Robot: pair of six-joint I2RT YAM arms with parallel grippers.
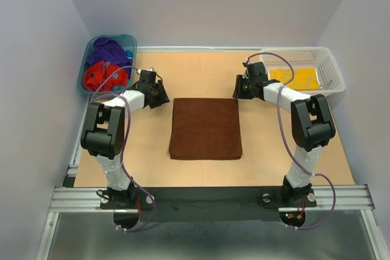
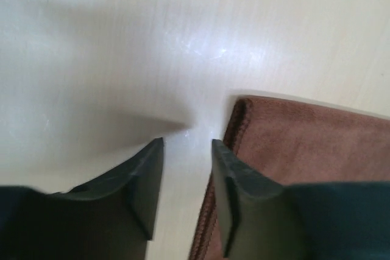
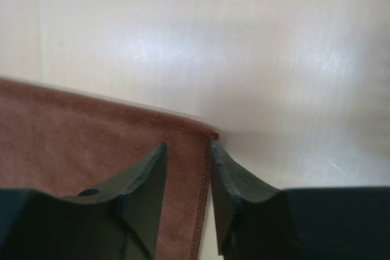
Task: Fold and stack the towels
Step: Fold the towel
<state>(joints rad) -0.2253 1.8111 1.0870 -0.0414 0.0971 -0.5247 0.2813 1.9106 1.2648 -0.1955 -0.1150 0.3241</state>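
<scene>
A plain brown towel (image 1: 206, 129) lies folded flat in the middle of the table. My left gripper (image 1: 162, 94) is open and empty just off its far left corner; in the left wrist view (image 2: 187, 147) the table shows between the fingers and the brown towel (image 2: 304, 144) lies under the right one. My right gripper (image 1: 239, 89) is open over the far right corner; in the right wrist view (image 3: 187, 147) the towel's hem (image 3: 201, 168) lies between the fingers. Purple (image 1: 108, 50) and red (image 1: 105, 75) towels lie in the tub, a yellow one (image 1: 294, 77) in the basket. No teal-and-yellow towel shows.
The teal plastic tub (image 1: 85, 65) stands at the far left corner of the table. The white mesh basket (image 1: 332, 68) stands at the far right corner. Grey walls close in the back and both sides. An aluminium rail runs along the near edge.
</scene>
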